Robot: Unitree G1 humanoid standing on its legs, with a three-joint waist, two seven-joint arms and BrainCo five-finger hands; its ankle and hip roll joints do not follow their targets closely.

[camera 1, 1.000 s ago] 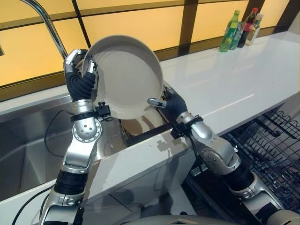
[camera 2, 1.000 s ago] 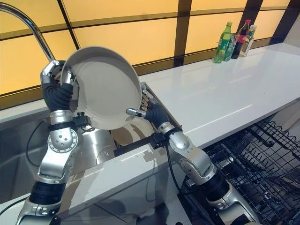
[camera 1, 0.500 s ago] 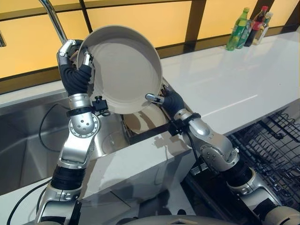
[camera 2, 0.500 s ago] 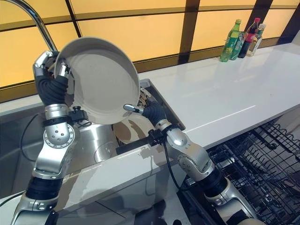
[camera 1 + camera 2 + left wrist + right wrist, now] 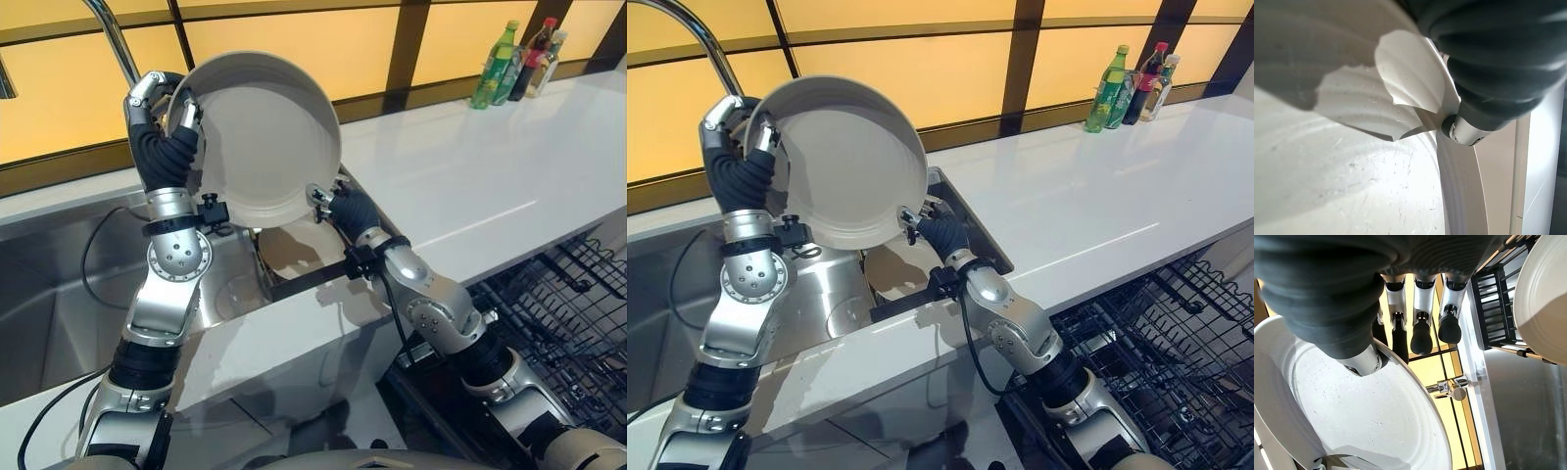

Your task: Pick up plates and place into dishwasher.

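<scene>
The white counter (image 5: pixel 509 166) runs along the orange wall, and the steel sink (image 5: pixel 59 294) is set in it at the robot's left, with the tap (image 5: pixel 116 39) rising behind. A black dishwasher rack (image 5: pixel 568 313) stands open under the counter at the right. The plate (image 5: pixel 257 137), a big white one with a raised rim, is held up in the air above the sink, tilted on its edge with its hollow side facing the camera. The left hand (image 5: pixel 162 122) has its fingers and thumb curled around the plate's upper left rim. The right hand (image 5: pixel 926 227) meets the plate at its lower right rim: the thumb lies on the inner side, the fingers are curled nearly shut behind the rim. A second plate (image 5: pixel 294 253) rests below in a black rack (image 5: pixel 1498 308) in the sink. Three bottles (image 5: pixel 519 59) stand far back on the counter by the wall.
</scene>
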